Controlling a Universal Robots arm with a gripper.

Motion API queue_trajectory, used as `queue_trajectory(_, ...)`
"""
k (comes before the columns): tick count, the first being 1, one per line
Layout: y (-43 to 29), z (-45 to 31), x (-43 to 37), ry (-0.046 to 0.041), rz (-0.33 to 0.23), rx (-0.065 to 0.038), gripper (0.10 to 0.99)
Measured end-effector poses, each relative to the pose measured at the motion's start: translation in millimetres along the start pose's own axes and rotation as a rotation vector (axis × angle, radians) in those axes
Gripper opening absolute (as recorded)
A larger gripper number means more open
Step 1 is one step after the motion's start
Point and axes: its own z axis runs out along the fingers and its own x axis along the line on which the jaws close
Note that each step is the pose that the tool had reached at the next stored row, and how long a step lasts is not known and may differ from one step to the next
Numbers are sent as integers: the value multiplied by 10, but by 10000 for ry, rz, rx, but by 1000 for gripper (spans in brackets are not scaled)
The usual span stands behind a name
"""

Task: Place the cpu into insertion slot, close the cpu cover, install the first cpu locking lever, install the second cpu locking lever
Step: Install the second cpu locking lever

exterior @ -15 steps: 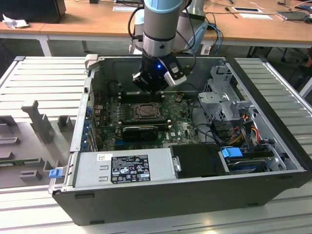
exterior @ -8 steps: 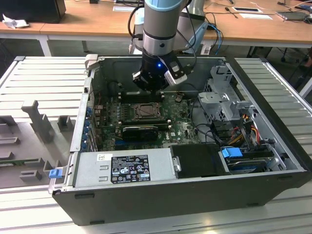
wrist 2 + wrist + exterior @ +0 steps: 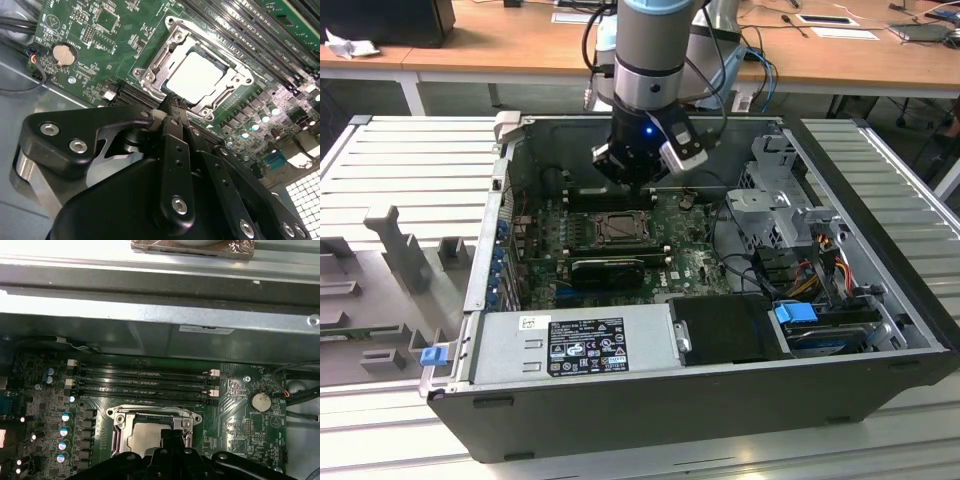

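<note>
The cpu (image 3: pixel 197 75) shows its pale metal top, lying flat in the insertion slot (image 3: pixel 618 228) on the green board. The silvery cpu cover (image 3: pixel 152 75) lies down around the chip, which shows through its square window. In the first wrist view the cpu (image 3: pixel 145 436) and cpu cover (image 3: pixel 118 432) sit just past the fingertips. My gripper (image 3: pixel 170 104) hangs a little above the socket's edge, its black fingers (image 3: pixel 172 440) pressed together with nothing between them. In the exterior view the gripper (image 3: pixel 632 170) hovers over the far side of the socket.
Long black memory slots (image 3: pixel 145 382) run beside the socket, toward the case wall (image 3: pixel 160 295). A coin battery (image 3: pixel 63 54) sits on the board. A black card (image 3: pixel 608 268), grey power supply (image 3: pixel 570 345), drive cage (image 3: pixel 775 200) and cables (image 3: pixel 810 275) crowd the case.
</note>
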Motion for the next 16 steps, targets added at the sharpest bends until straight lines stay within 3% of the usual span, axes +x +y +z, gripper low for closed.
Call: queue_trajectory(16, -189, -24, 13, -2, -1, -33, 106)
